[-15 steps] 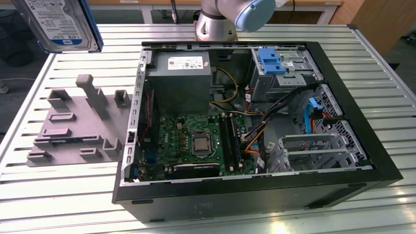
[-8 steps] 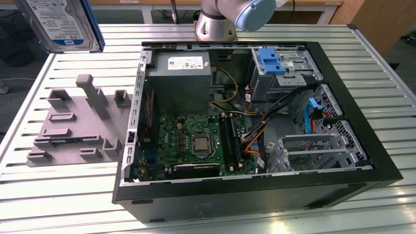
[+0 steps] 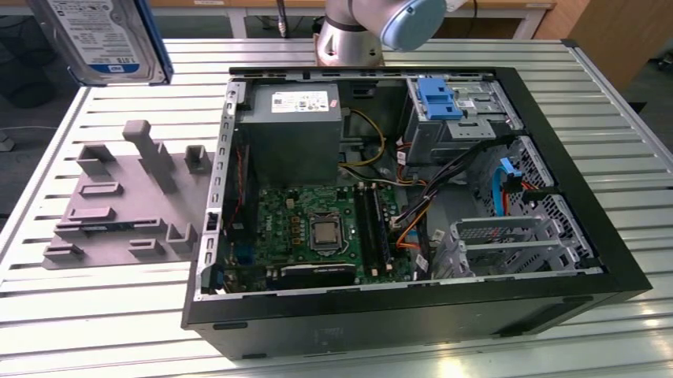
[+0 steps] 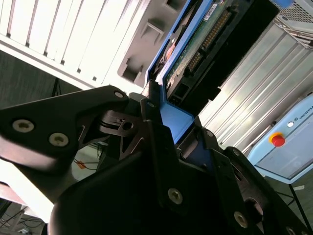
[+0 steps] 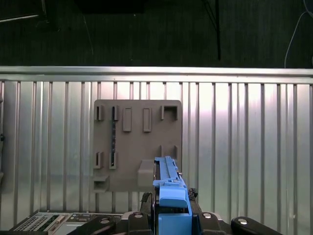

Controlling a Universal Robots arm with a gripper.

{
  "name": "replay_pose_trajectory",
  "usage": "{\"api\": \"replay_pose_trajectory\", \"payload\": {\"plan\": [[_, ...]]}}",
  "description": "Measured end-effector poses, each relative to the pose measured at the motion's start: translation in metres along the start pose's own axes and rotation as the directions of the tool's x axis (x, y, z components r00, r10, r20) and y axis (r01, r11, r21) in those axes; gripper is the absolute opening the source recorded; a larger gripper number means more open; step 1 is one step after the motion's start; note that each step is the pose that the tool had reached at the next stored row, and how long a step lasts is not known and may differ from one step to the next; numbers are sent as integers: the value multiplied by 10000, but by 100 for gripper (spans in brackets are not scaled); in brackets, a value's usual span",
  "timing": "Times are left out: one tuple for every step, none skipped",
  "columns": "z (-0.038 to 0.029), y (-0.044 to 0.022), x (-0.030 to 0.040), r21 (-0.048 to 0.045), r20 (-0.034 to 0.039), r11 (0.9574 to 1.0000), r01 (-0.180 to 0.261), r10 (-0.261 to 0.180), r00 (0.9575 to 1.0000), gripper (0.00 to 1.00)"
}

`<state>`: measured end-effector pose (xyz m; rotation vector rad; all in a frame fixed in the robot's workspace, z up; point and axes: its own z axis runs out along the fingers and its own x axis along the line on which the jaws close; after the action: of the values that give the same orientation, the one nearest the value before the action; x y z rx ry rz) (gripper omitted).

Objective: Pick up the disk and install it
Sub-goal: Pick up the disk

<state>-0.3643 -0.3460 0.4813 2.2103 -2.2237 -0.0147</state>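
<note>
The disk (image 3: 100,39), silver with a white-and-blue label and a blue frame, hangs high above the table's far corner at the exterior view's left, away from the open computer case (image 3: 421,315). In the second wrist view my gripper (image 4: 178,125) is shut on the disk's blue frame, and the disk's green circuit-board underside (image 4: 205,39) extends beyond the black fingers (image 4: 151,117). In the first wrist view the disk's blue frame edge (image 5: 168,186) stands on end in the gripper (image 5: 171,208), above the grey fixture plate (image 5: 137,142).
The grey fixture plate (image 3: 126,197) with upright pegs lies on the slatted table beside the case. Inside the case are a grey power supply (image 3: 295,126), a motherboard (image 3: 315,228), cables, a blue bracket (image 3: 440,98) and a metal drive cage (image 3: 505,236). The arm's base (image 3: 358,31) stands behind.
</note>
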Motion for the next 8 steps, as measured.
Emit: {"api": "replay_pose_trajectory", "payload": {"plan": [[1, -7, 1, 1, 0, 10000, 0, 0, 10000, 36], [0, -14, 2, 0, 0, 10000, -1, 1, 10000, 36], [0, -23, 3, 0, 0, 10000, 0, 0, 10000, 36], [0, -32, 4, 0, 1, 10000, 0, 0, 10000, 36], [0, -37, 5, 0, 1, 10000, 0, 0, 10000, 36], [0, -37, 5, 0, 1, 10000, -1, 1, 10000, 36], [0, -37, 5, 0, 1, 10000, -2, 2, 10000, 36], [0, -38, 6, 0, 1, 10000, 0, 0, 10000, 36]]}}
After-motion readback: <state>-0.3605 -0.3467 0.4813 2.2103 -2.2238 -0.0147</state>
